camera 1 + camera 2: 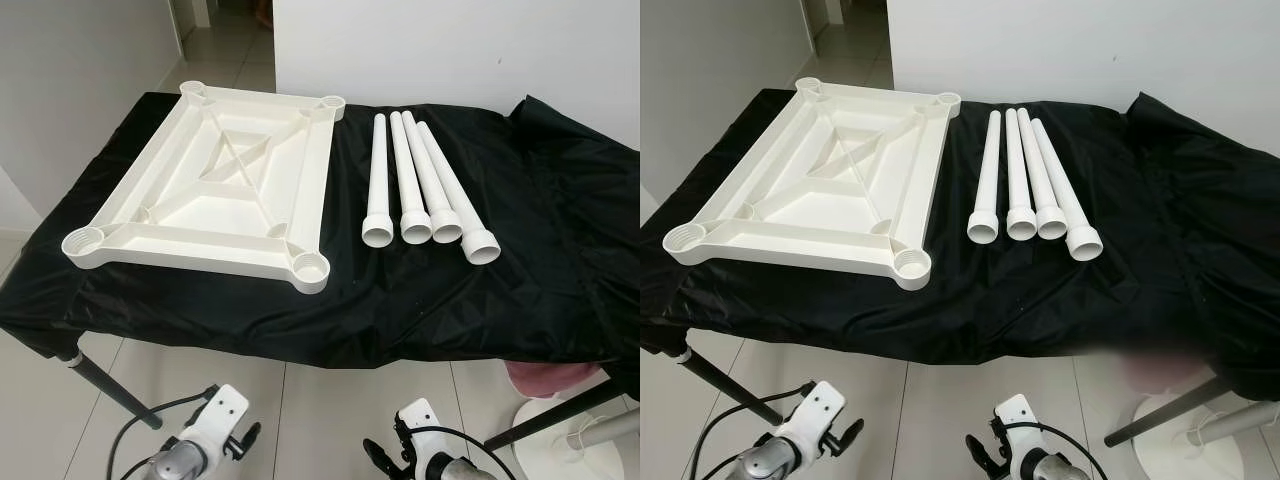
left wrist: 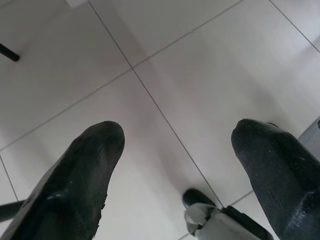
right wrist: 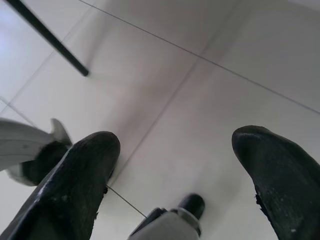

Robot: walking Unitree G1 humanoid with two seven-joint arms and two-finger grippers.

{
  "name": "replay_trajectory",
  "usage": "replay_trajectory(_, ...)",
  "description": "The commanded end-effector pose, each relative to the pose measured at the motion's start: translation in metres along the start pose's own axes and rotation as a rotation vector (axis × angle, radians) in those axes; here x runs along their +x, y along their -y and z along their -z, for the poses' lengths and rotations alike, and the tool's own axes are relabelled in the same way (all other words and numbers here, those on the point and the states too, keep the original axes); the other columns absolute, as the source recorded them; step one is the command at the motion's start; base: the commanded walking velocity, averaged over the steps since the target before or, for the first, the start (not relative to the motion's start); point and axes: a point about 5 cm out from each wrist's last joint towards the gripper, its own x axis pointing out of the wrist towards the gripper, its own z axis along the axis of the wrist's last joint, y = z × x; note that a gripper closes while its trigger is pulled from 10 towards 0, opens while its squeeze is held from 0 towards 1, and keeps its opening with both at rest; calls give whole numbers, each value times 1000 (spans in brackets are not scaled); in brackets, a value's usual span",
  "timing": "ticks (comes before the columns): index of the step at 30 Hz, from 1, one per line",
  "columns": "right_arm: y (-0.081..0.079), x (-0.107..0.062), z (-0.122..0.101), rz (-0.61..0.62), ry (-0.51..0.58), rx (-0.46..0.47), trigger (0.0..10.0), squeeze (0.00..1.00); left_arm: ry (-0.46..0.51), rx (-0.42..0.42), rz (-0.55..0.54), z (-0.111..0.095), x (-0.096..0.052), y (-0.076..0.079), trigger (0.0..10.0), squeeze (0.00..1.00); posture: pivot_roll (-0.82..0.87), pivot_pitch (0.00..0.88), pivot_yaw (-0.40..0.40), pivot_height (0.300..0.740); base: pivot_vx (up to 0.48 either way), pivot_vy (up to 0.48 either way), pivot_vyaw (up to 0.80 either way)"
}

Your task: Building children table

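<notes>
1. Left gripper (image 2: 175, 165) and right gripper (image 3: 175, 170) hang low over the pale tiled floor (image 2: 200, 75), fingers spread, empty.
2. On the black cloth-covered table (image 1: 560, 250): four white, smooth plastic tube legs (image 1: 420, 190) at 1 o'clock. Likely light, stiff, slippery; grasp mid-shaft.
3. White ribbed plastic tabletop, upside down (image 1: 215, 185), at 11 o'clock; corner sockets threaded.

You've got a white tabletop (image 1: 210, 190) of smooth moulded plastic with a soft sheen, left of centre, and four white legs (image 1: 425, 190) beside it — the same plastic, slightly glossy. Both lie on a black cloth (image 1: 540, 250), creased and faintly shiny. Along the bottom, the pale floor tiles (image 2: 210, 70) look smooth and polished — the black fingers (image 2: 85, 185) matt and finely textured.
</notes>
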Motion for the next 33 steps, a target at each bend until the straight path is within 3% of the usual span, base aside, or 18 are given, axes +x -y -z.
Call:
replay_trajectory(1, -1, -4, -1, -50, 26, -7, 10000, 0, 28, 12, 308, 2, -7, 15, 10000, 0, -32, 76, 6, 740, 0, 0, 0)
replay_trajectory(8, 4, -15, -13, -255, 74, -105, 10000, 0, 50, 84, 466, 8, -23, 15, 10000, 0, -29, 81, 4, 740, 0, 0, 0)
replay_trajectory(10, 10, -24, -21, -337, 73, -199, 10000, 0, 34, 97, 532, 12, -27, 16, 10000, 0, -26, 84, 4, 740, 0, 0, 0)
replay_trajectory(12, 10, -24, -21, -337, 73, -199, 10000, 0, 34, 97, 532, 12, -27, 16, 10000, 0, -26, 84, 4, 740, 0, 0, 0)
replay_trajectory(13, 18, -34, -30, -405, 64, -284, 10000, 0, 47, 114, 626, 12, -33, 18, 10000, 0, -29, 82, 9, 740, 0, 0, 0)
replay_trajectory(16, 21, -38, -34, -428, 65, -302, 10000, 0, 58, 131, 661, 11, -36, 18, 10000, 0, -28, 82, 7, 740, 0, 0, 0)
replay_trajectory(18, 26, -44, -46, -471, 85, -350, 10000, 0, 97, 177, 717, 4, -46, 8, 10000, 0, -28, 82, 7, 740, 0, 0, 0)
replay_trajectory(22, 26, -46, -50, -482, 91, -367, 10000, 0, 110, 185, 731, 1, -49, 4, 10000, 0, -28, 82, 9, 740, 0, 0, 0)
replay_trajectory(23, 26, -47, -59, -497, 112, -393, 10000, 0, 157, 202, 725, -18, -53, -12, 10000, 0, -28, 81, 11, 740, 0, 0, 419)
replay_trajectory(24, 26, -47, -59, -497, 112, -393, 10000, 0, 157, 202, 725, -18, -53, -12, 10000, 0, -28, 81, 11, 740, 0, 0, 419)
replay_trajectory(25, 27, -47, -71, -499, 146, -405, 10000, 0, 225, 218, 711, -44, -53, -24, 10000, 0, -28, 79, 13, 740, 0, 0, 0)
replay_trajectory(27, 27, -47, -71, -499, 146, -405, 10000, 0, 225, 218, 711, -44, -53, -24, 10000, 0, -28, 79, 13, 740, 0, 0, 0)
replay_trajectory(30, 29, -45, -106, -474, 271, -398, 10000, 0, 409, 208, 677, -113, -52, -40, 10000, 0, -29, 64, 18, 740, 0, 0, 0)
replay_trajectory(31, 29, -45, -106, -474, 271, -398, 10000, 0, 409, 208, 677, -113, -52, -40, 10000, 0, -29, 64, 18, 740, 0, 0, 0)
replay_trajectory(33, 33, -46, -128, -435, 360, -385, 10000, 0, 496, 192, 651, -141, -53, -49, 10000, 0, -30, 61, 19, 740, 0, 0, 0)
